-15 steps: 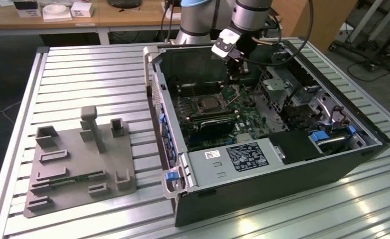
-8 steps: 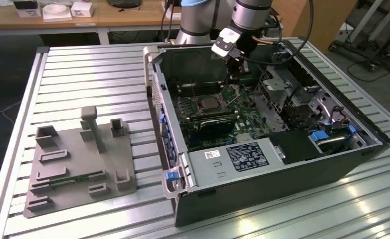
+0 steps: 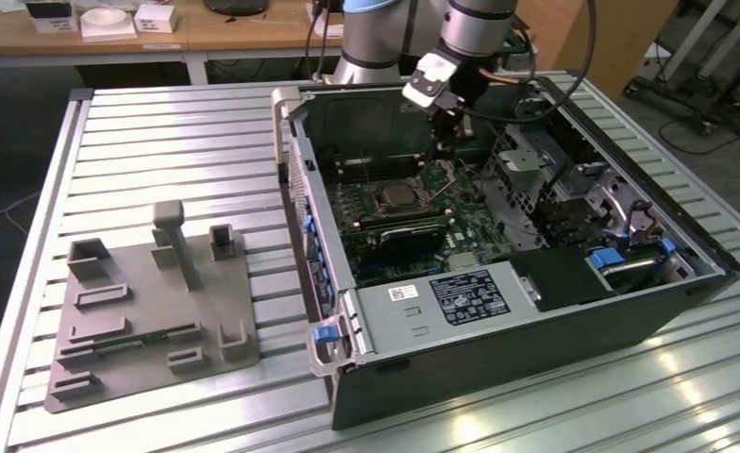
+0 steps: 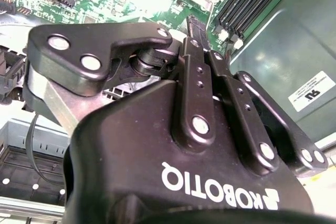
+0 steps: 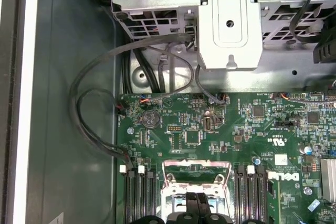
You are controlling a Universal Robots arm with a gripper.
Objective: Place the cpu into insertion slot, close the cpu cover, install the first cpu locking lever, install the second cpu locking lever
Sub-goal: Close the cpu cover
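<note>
While the claw is hanging inside the open computer case, its fingertips are sitting a little off the socket, toward the metal drive cage, so the target is lying slightly off to a side, not straight below the tips. Fingers are pressing together in both wrist views with nothing visible pinched between them (reading that as closed and carrying nothing). Cover frame is looking tipped up off the socket in the first wrist view, with the green board showing through its window. The tips are sitting just beside it; can't tell whether they're touching frame or socket. Can't tell either whether the chip is lying seated, since the fingers are blocking the socket's centre. Socket is lying between two banks of memory slots, whose long axes are running parallel to its sides and along the line from tips to frame. Only one arm working, so no question of which is nearer. Case is also holding loose black cables beside the board. Grey holder plate is sitting well apart on the slatted table, on the exterior view's left of the case
</note>
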